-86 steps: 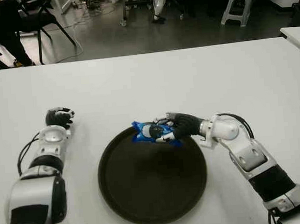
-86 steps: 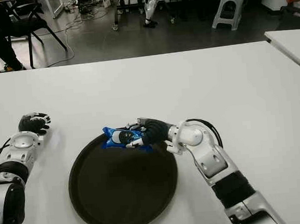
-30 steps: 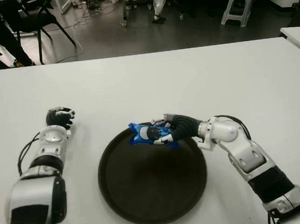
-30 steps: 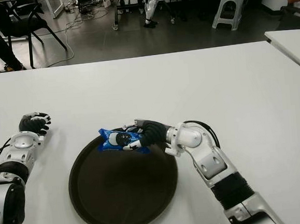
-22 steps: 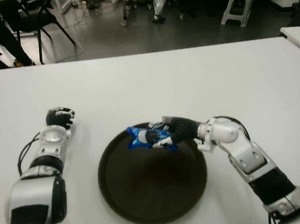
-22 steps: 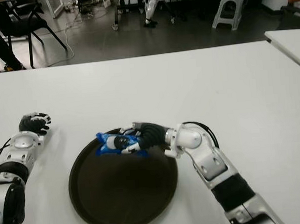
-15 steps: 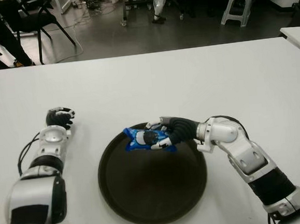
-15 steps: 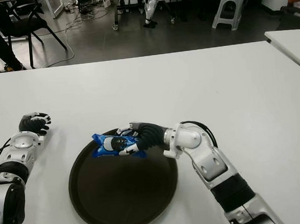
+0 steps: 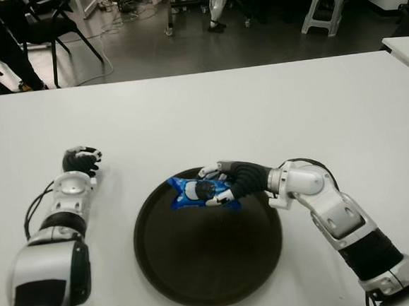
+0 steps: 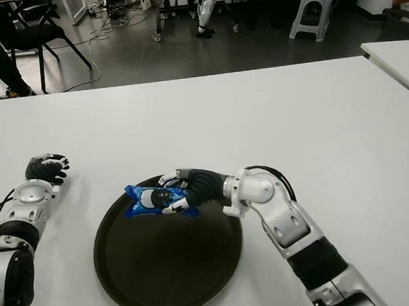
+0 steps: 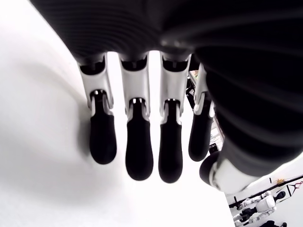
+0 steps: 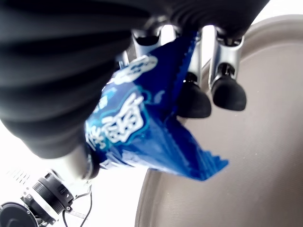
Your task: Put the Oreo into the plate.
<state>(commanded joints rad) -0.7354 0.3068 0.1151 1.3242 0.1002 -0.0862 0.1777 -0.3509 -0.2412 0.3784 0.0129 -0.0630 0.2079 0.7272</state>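
Note:
A blue Oreo packet (image 9: 195,191) hangs over the far edge of the round dark plate (image 9: 209,255), held by my right hand (image 9: 221,185). In the right wrist view the packet (image 12: 142,127) is pinched between the thumb and the black fingertips (image 12: 228,92), with the plate's rim (image 12: 156,189) just beneath. My left hand (image 9: 81,160) shows on the white table to the left of the plate, its fingers (image 11: 138,151) curled with nothing in them.
The white table (image 9: 293,110) stretches wide behind and to the right of the plate. Beyond its far edge are chairs, a grey stool (image 9: 324,5) and a person's legs (image 9: 1,41). Another table's corner (image 9: 405,48) shows at the right.
My right hand has carried the Oreo packet a little to the left along the plate's far rim. The left hand has stayed where it was.

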